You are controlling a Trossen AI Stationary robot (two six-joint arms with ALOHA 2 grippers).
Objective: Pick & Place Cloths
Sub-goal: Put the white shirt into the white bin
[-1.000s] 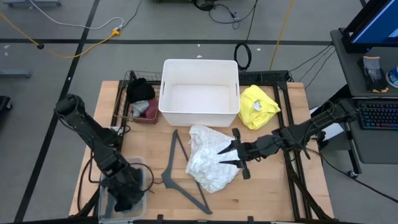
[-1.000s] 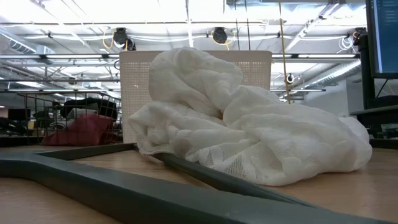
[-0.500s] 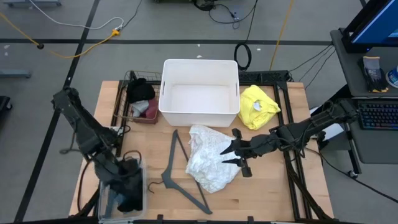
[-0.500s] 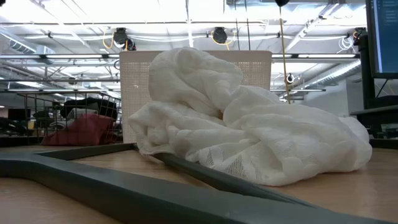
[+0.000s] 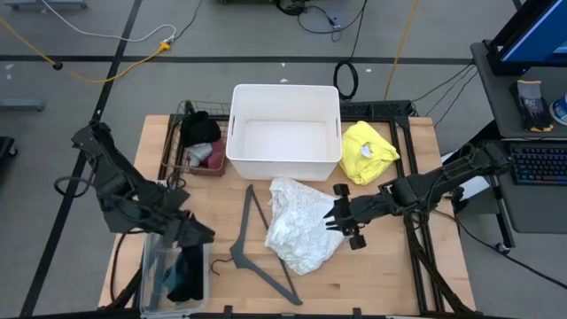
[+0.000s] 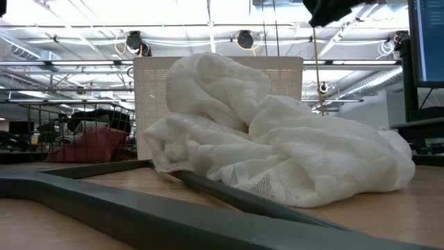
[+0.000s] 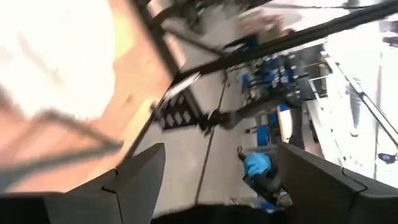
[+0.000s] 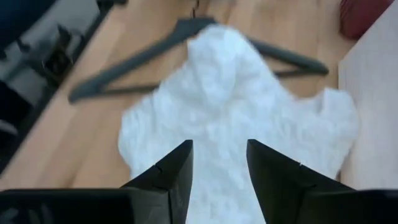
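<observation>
Right gripper (image 5: 341, 219) spread, at right edge of white cloth (image 5: 297, 223) mid-table, cloth partly over hanger (image 5: 261, 244) | left gripper (image 5: 193, 232) spread above near-left bin (image 5: 151, 266) | risk: we snag the hanger with the cloth.

Lacy cloth (image 5: 299, 225): white, with an openwork lace pattern along its edges
Yellow cloth (image 5: 367, 151): bright plain yellow
Maroon cloth (image 5: 213, 158): dark red
Black cloth (image 5: 200, 129): plain black
Hanger (image 5: 257, 248): dark grey
Bin (image 5: 284, 164): white, plain
Bench (image 5: 399, 275): pale wood with visible grain
Left end effector (image 5: 197, 232): black
Right end effector (image 5: 340, 215): black
Floor (image 5: 221, 44): grey, crossed by dark lines
</observation>
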